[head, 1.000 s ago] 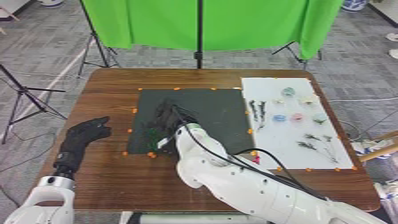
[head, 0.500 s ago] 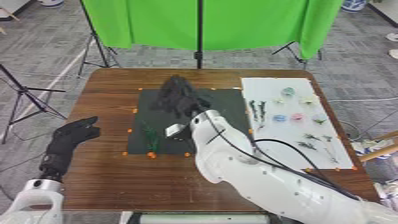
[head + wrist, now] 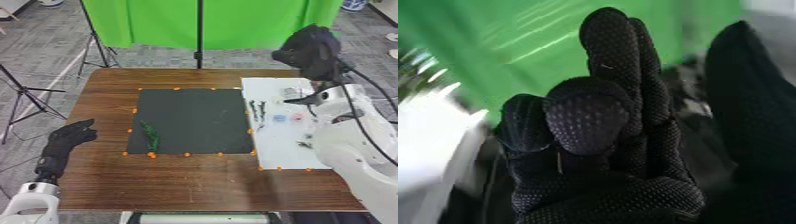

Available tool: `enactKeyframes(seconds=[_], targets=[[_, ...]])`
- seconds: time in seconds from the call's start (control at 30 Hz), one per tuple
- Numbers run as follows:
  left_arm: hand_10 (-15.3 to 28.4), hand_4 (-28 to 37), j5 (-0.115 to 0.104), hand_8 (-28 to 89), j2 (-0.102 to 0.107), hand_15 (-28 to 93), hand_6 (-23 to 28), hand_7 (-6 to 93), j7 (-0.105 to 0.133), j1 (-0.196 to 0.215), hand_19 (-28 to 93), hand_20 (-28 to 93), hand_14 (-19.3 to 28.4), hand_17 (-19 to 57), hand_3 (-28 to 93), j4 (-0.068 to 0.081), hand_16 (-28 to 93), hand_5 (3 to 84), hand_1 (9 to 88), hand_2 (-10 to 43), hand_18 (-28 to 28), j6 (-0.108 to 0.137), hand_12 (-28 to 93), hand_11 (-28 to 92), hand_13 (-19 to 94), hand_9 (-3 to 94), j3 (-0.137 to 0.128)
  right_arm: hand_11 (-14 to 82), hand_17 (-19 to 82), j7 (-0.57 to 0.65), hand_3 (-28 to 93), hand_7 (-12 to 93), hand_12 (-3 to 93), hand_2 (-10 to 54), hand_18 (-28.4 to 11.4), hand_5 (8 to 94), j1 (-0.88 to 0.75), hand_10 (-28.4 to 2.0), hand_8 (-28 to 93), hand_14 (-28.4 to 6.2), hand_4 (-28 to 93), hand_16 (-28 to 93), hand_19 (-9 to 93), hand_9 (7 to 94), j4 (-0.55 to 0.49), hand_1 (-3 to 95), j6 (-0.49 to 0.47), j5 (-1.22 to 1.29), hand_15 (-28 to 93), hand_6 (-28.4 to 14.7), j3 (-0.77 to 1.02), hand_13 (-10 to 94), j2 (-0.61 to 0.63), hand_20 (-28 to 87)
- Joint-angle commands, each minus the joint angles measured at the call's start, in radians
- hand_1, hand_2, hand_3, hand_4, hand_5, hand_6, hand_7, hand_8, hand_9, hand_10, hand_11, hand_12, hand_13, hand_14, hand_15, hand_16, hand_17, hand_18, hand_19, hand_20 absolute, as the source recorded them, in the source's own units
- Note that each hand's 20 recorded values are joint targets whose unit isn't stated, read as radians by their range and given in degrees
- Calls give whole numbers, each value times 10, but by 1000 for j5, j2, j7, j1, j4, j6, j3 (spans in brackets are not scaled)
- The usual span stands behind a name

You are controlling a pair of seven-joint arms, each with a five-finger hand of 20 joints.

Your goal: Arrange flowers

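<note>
- While the right hand (image 3: pixel 306 52) holds nothing, its thumb is apart from its fingers, and some fingers bend a bit. It is up over the far right corner of the white sheet (image 3: pixel 275 150).
- On that sheet are a blue flower (image 3: pixel 280 118) and a pink flower (image 3: pixel 297 116). They look light and soft, so pinch their edges gently or they may squash.
- Thin dark stems (image 3: pixel 262 111) lie beside them. They could snap, so hold them low down.
- One green sprig (image 3: pixel 150 136) lies on the black mat (image 3: pixel 195 115), probably light and bendy.
</note>
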Motion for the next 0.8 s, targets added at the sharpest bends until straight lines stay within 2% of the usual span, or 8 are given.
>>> enactKeyframes(seconds=[0.03,0.17,0.27,0.5,0.77,0.8], targets=[[148,-180,6,-58,-8,309,54,142,-13,21,304,304,194,57,646,-8,4,473,314,47,163,-10,137,256,388,486,-10,314,459,102,622,194,316,-95,-231,706,-295,-150,-57,-34,-102,411,889,769,99,341,-121,-35,593,-51,185,867,99,532],[148,-180,8,-58,-3,309,53,143,-13,8,304,304,194,56,646,-3,5,474,313,48,163,-20,137,255,387,486,-3,311,456,123,624,187,314,-95,-234,703,-340,-152,-54,-35,-102,409,889,766,136,331,-178,-22,595,-51,202,865,104,534],[148,-180,18,-59,-5,308,53,143,-15,1,303,303,194,57,644,0,5,475,314,49,163,-26,137,255,387,486,0,309,455,131,624,182,312,-95,-235,701,-372,-155,-55,-35,-104,408,888,764,156,329,-199,-5,595,-48,207,863,99,535],[146,-179,17,-59,-6,305,53,144,-17,2,303,303,193,56,645,2,5,474,314,48,163,-33,137,255,386,485,-3,301,452,142,628,174,309,-95,-236,696,-444,-158,-56,-35,-111,407,885,765,167,328,-247,15,594,-44,225,861,81,536],[147,-178,18,-59,-10,304,53,143,-18,7,302,302,193,56,645,-2,6,474,316,48,162,-34,137,255,385,485,-6,297,450,119,633,173,305,-95,-237,693,-482,-154,-55,-35,-119,406,883,763,182,330,-226,0,593,-44,200,859,82,537],[147,-179,18,-59,-8,304,53,143,-21,-1,301,302,193,56,644,2,5,474,316,48,162,-36,136,255,386,485,-2,297,450,119,634,173,305,-95,-236,694,-484,-153,-54,-34,-120,405,883,763,184,334,-226,-2,594,-44,196,859,80,537]])
